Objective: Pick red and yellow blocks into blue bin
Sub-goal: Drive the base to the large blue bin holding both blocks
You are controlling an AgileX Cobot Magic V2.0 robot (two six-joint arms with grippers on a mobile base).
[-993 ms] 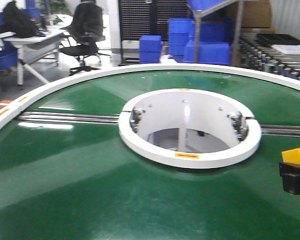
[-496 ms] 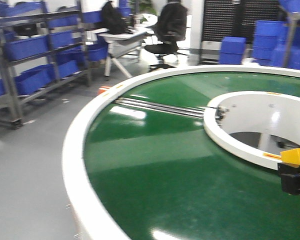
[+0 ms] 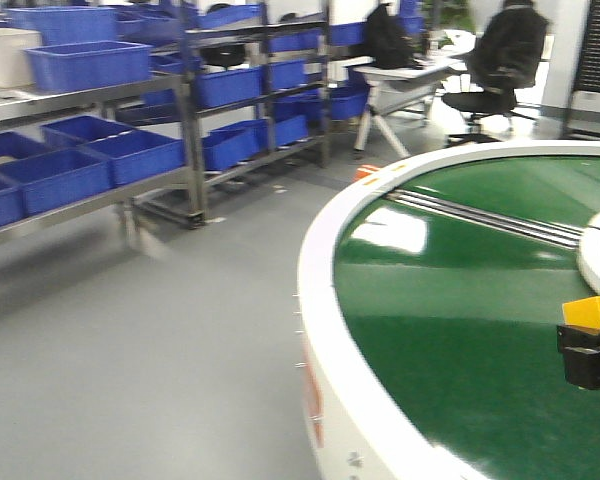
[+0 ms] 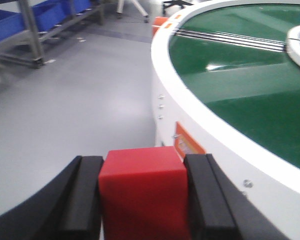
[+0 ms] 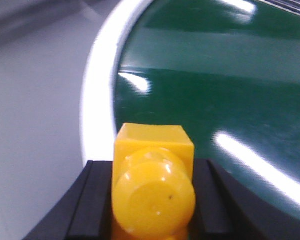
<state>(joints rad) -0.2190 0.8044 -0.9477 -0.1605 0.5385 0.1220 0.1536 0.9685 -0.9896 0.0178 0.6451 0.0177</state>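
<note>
My left gripper [image 4: 142, 172] grips the red block [image 4: 142, 195], its black fingers [image 4: 87, 190] pressed flat against both sides of the brick. Grey floor [image 4: 80, 100] spreads ahead of it and to its left, and the white rim [image 4: 200, 115] of the round conveyor table curves past ahead on its right. My right gripper [image 5: 152, 177] is clenched on the yellow block [image 5: 154, 145], whose stud points back toward the wrist camera. The table's green belt [image 5: 215, 75] fills the space ahead of that gripper and to its right. In the front view, far ahead of the left gripper, metal racks [image 3: 190, 150] hold rows of blue tubs [image 3: 90, 62]. I cannot tell which of them, if any, is the bin for the blocks.
</note>
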